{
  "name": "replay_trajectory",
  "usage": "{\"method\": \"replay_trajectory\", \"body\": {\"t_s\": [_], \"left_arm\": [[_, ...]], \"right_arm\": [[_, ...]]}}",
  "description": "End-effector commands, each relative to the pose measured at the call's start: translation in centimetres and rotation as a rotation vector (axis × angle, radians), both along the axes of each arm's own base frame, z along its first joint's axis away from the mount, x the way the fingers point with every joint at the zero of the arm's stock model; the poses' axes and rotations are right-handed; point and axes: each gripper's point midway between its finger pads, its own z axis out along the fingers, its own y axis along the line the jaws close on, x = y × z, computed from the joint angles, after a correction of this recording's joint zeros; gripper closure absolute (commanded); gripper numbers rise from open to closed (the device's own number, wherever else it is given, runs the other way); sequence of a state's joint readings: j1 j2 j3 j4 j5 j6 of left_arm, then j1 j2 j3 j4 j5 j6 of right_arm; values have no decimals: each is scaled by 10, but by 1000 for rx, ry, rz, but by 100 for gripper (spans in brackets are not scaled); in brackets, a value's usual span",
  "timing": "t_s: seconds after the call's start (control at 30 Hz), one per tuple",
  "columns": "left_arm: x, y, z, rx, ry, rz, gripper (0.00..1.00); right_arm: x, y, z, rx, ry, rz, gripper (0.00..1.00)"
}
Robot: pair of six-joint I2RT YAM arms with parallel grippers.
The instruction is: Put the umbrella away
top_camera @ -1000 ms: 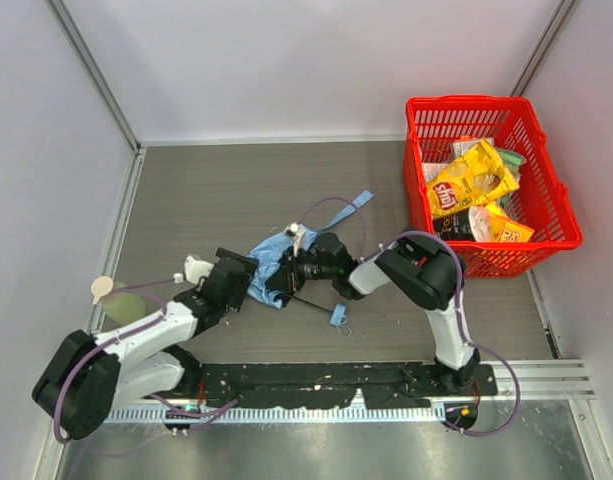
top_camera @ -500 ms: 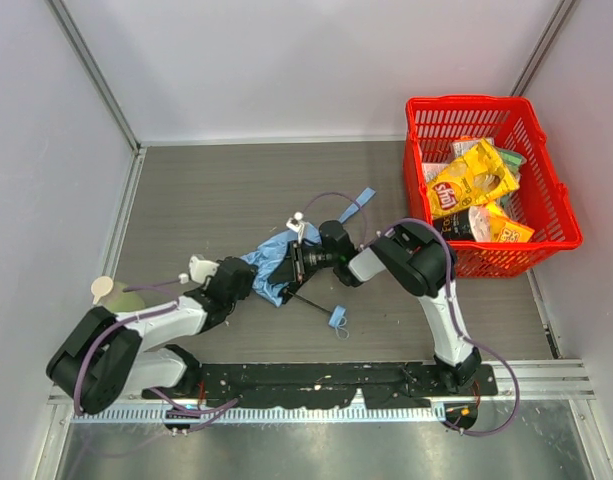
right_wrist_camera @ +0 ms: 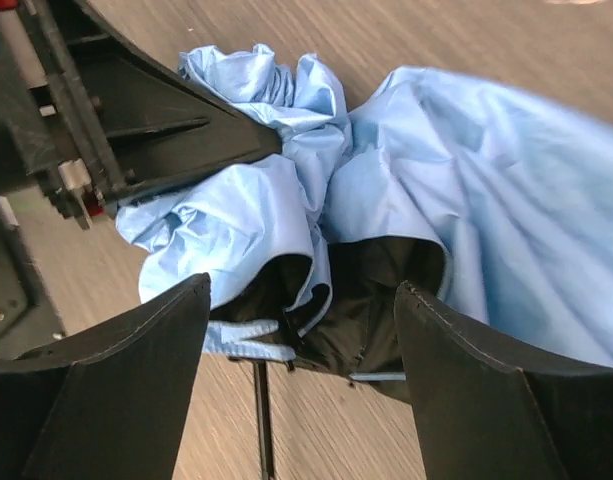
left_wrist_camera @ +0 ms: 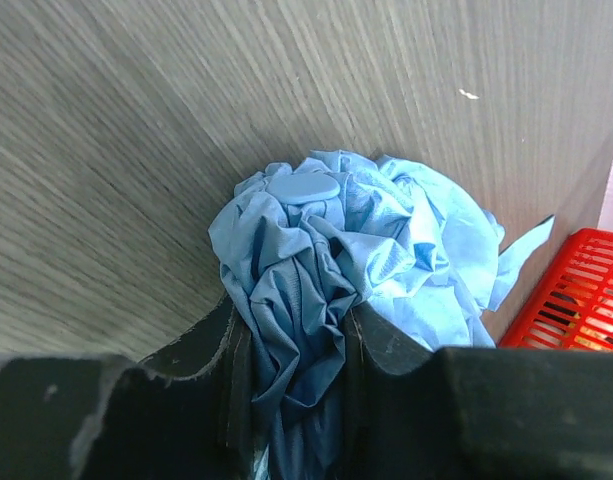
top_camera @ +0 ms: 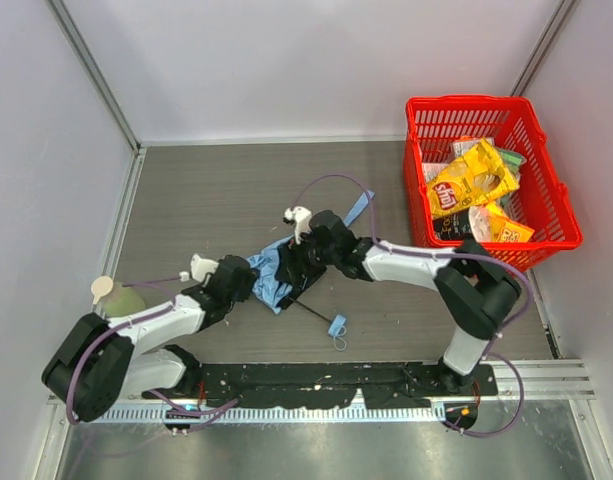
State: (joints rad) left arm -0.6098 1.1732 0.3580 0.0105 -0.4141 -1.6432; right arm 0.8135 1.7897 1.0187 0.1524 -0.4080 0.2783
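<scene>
The umbrella [top_camera: 269, 272] lies crumpled on the table, a heap of light blue fabric. Its thin black shaft [top_camera: 312, 309] runs out to a small blue handle [top_camera: 337, 325]. My left gripper [top_camera: 246, 280] is shut on a bunch of the fabric, which in the left wrist view is pinched between the jaws [left_wrist_camera: 291, 375] below the rest of the umbrella [left_wrist_camera: 336, 230]. My right gripper [top_camera: 292, 265] stands open at the other side of the heap. In the right wrist view its fingers [right_wrist_camera: 116, 385] straddle the fabric's [right_wrist_camera: 436, 170] dark underside without gripping it.
A red basket [top_camera: 546, 205] with snack bags stands at the back right. A pale round object [top_camera: 114, 295] lies by the left wall. Grey walls close off the table at the back and on both sides.
My left gripper has shut on the umbrella fabric. My right gripper has let go and opened, and the right arm has stretched out with its elbow swung to the right.
</scene>
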Motion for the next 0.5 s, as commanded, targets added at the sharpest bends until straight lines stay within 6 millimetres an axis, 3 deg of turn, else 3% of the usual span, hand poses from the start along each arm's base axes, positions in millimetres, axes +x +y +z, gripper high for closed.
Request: {"method": "replay_trajectory", "body": {"t_s": [0.0, 0.1, 0.23, 0.33, 0.47], "left_arm": [[-26, 4, -19, 57, 166, -28, 100], [-29, 6, -17, 71, 203, -22, 100], [-30, 4, -16, 53, 219, -9, 100], [-32, 5, -14, 64, 256, 0, 100], [-32, 4, -11, 67, 273, 9, 100]], "right_arm": [[12, -31, 32, -227, -429, -47, 22], [7, -21, 46, -228, -610, -5, 22], [-14, 12, 42, -225, -688, 111, 21], [-28, 32, 26, -263, -712, 185, 21], [-47, 39, -9, -349, -737, 234, 21]]}}
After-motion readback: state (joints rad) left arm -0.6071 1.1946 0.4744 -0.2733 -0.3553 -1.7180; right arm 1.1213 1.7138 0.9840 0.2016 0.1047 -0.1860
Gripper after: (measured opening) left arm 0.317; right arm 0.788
